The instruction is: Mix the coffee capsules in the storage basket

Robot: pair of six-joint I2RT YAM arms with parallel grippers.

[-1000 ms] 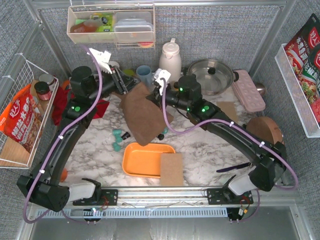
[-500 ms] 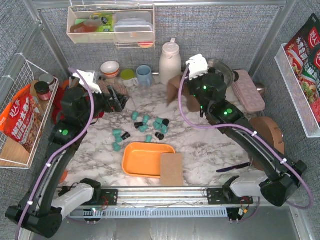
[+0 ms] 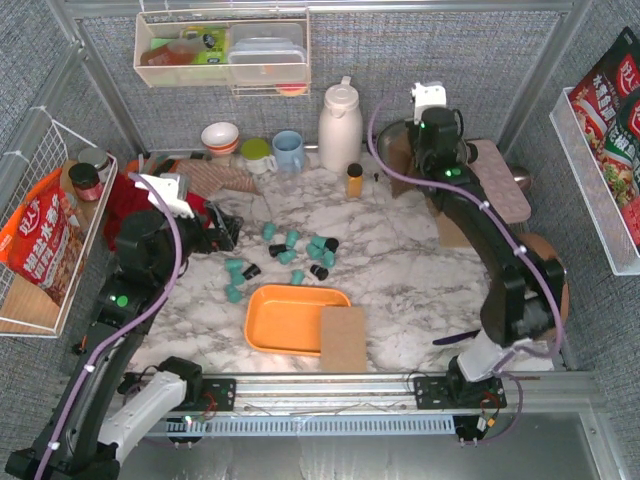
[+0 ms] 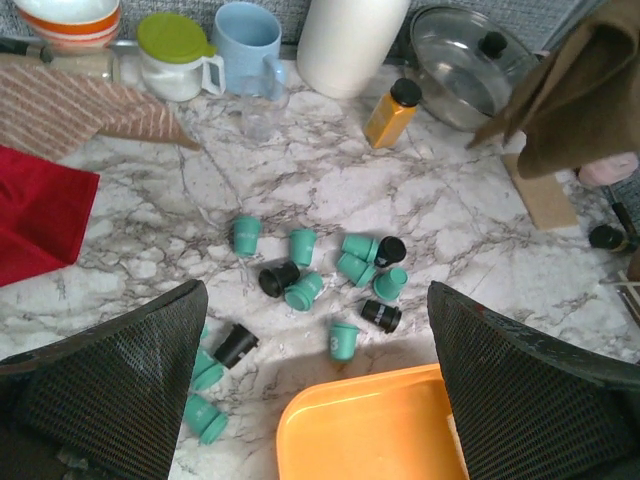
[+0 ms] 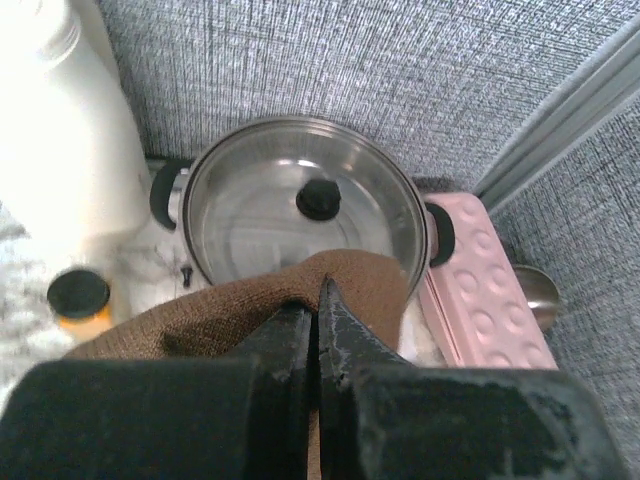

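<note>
Left gripper (image 4: pixel 318 300): jaws spread wide, holding nothing, hovering high over the marble table (image 3: pixel 420 270). 
Right gripper (image 5: pixel 318 300): jaws pinched together on a brown cloth (image 5: pixel 350 285), raised at the back above a steel pot (image 5: pixel 260 220). 
Coffee capsules (image 4: pixel 356 246): teal and black, scattered on the marble, all outside the storage basket (image 3: pixel 285 315), just beyond its far rim. 
Basket: orange, near the front edge, with a cardboard piece (image 3: pixel 343 338) overlapping its right corner.

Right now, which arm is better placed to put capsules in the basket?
Left, probably: the left gripper is open near the coffee capsules and storage basket; the right gripper is shut on a brown cloth at the back.
</note>
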